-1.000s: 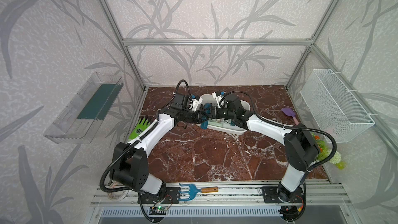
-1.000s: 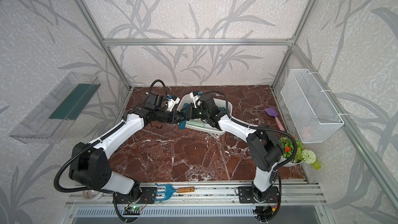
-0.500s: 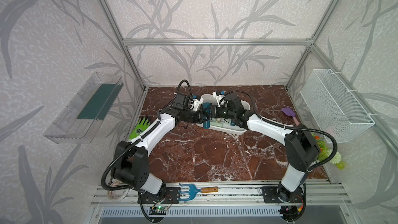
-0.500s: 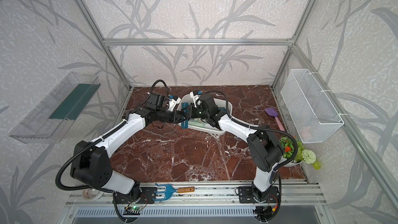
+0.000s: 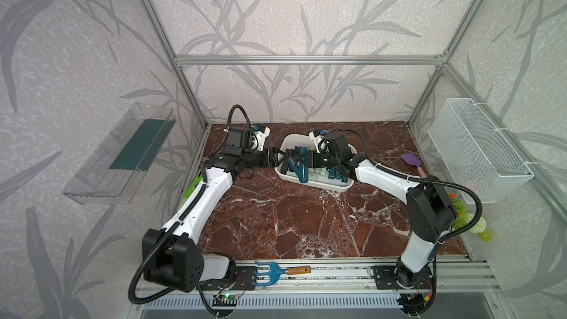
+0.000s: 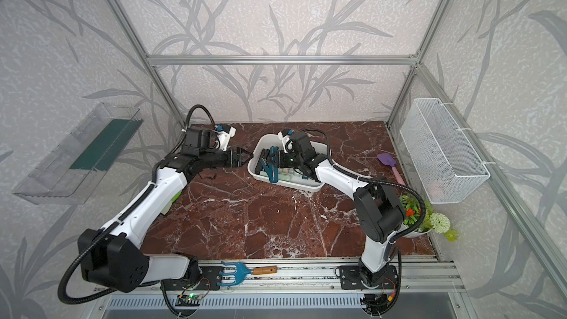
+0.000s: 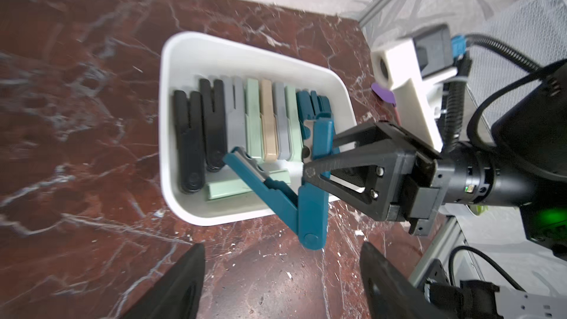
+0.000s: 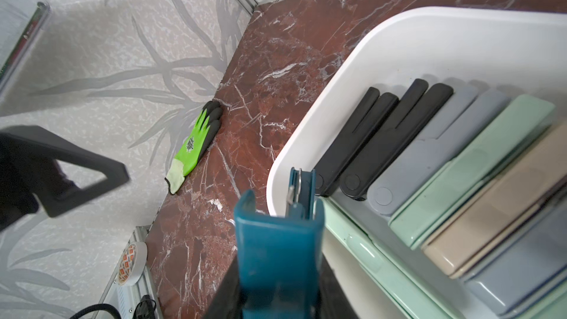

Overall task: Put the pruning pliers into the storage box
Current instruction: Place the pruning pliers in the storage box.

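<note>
Now left gripper [image 6: 244, 157] released, jaws spread, backed off from storage box [image 7: 164, 124] where it pinched a second ago. Teal pruning pliers [image 7: 310, 210], hinged open, over box corner, clamped by right gripper [image 7: 319, 154]. Other pliers [image 7: 245, 124] inside.

Whole scene overlooked from high front in both top views; storage box [image 7: 233, 53] framed close in both wrist views.

At least eleven pruning pliers [image 7: 269, 130], one storage box [image 7: 245, 56], one glove [image 8: 196, 142], one rake [image 5: 271, 273]
</note>
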Controlling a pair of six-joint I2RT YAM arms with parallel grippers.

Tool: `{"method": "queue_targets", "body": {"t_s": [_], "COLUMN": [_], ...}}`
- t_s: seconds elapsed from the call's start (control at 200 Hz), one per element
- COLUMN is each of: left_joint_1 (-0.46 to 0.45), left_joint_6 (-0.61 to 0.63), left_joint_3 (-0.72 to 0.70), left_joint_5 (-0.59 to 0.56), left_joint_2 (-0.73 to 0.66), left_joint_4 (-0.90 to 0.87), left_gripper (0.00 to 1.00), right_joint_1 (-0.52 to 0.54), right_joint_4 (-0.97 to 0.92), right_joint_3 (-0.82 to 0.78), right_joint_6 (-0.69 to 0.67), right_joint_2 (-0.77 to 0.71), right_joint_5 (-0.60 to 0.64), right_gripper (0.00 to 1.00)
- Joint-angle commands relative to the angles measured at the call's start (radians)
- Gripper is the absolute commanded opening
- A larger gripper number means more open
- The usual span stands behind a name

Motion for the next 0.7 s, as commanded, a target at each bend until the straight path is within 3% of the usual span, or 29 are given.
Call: {"method": "queue_targets", "body": {"t_s": [0.0, 0.14, 0.405, 0.62, 0.695], "left_joint_1": [0.023, 0.034, 0.034, 0.034, 0.034], "left_joint_6": [-0.008, -0.018, -0.021, -0.007, -0.001], "left_joint_3": [-0.035, -0.052, -0.058, -0.062, -0.063], "left_joint_5": [-0.078, -0.065, -0.034, -0.029, -0.029], "left_joint_2": [-0.060, -0.061, -0.050, -0.059, -0.062], "left_joint_4": [-0.002, 0.014, 0.035, 0.022, 0.021], "left_gripper": [0.79, 0.79, 0.79, 0.78, 0.77], "right_joint_1": [-0.040, -0.101, -0.190, -0.246, -0.253], "right_joint_4": [-0.111, -0.357, -0.846, -1.021, -1.054], "right_joint_3": [0.068, 0.165, 0.354, 0.418, 0.437], "right_joint_6": [-0.120, -0.368, -0.847, -1.045, -1.081], "right_joint_2": [-0.074, -0.119, -0.026, 0.070, 0.104], "right_joint_5": [-0.041, -0.069, -0.160, -0.288, -0.270], "right_gripper": [0.00, 0.00, 0.00, 0.00, 0.00]}}
